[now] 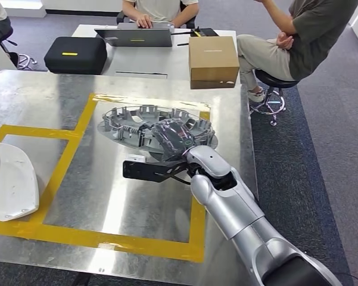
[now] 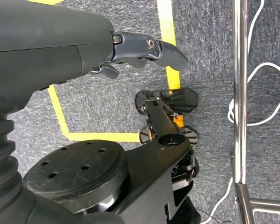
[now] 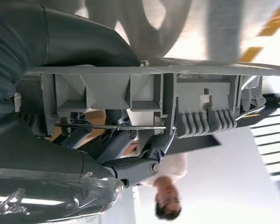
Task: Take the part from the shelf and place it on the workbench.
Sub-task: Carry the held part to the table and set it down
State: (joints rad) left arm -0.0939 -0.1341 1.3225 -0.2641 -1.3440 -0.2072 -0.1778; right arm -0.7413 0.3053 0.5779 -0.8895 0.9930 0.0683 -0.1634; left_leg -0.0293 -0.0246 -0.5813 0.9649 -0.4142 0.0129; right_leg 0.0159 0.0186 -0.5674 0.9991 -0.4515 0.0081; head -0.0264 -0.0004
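The part [image 1: 145, 124] is a grey oval plastic moulding with ribs and clips round its rim. It lies low over the steel workbench [image 1: 123, 196], inside the yellow taped square [image 1: 78, 238]; I cannot tell whether it touches the top. My right hand [image 1: 173, 140] grips its near right edge. In the right wrist view the part's ribbed rim [image 3: 149, 98] runs across, clamped between the thumb and the dark fingers [image 3: 131, 170]. My left hand [image 2: 145, 49] hangs over the carpet with its fingers stretched out and nothing in them.
A white curved plastic shell [image 1: 15, 182] lies at the bench's left edge. Behind the bench stand a cardboard box [image 1: 212, 59], a black case [image 1: 75, 55] and a laptop [image 1: 136, 36] with a person at it. Another person sits on a stool [image 1: 269, 83] at the right.
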